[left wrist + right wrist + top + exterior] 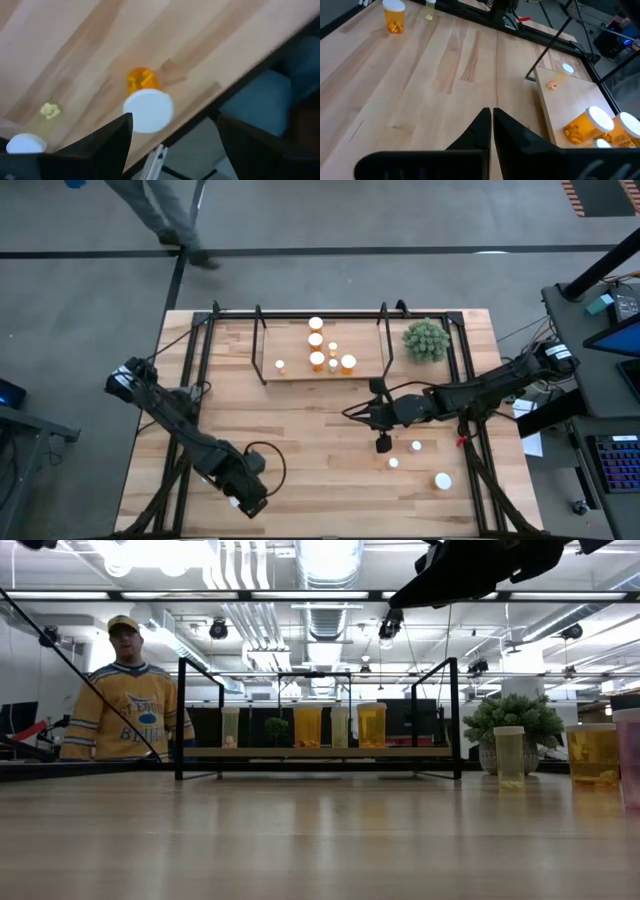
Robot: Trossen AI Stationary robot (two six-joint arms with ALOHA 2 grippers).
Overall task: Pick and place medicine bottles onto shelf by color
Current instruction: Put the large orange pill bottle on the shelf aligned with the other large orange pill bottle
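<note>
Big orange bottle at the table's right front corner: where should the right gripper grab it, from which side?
Take the big orange bottle around its body just under the white cap, coming straight down. It stands upright, apart from the two smaller bottles, so fingers can straddle it. The right gripper, shut and empty, is nearest; the left gripper is across the table.

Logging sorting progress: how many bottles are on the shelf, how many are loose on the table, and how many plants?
Bottles on shelf: 7
Loose bottles on table: 3
Plant: 1
Total: 11
</note>
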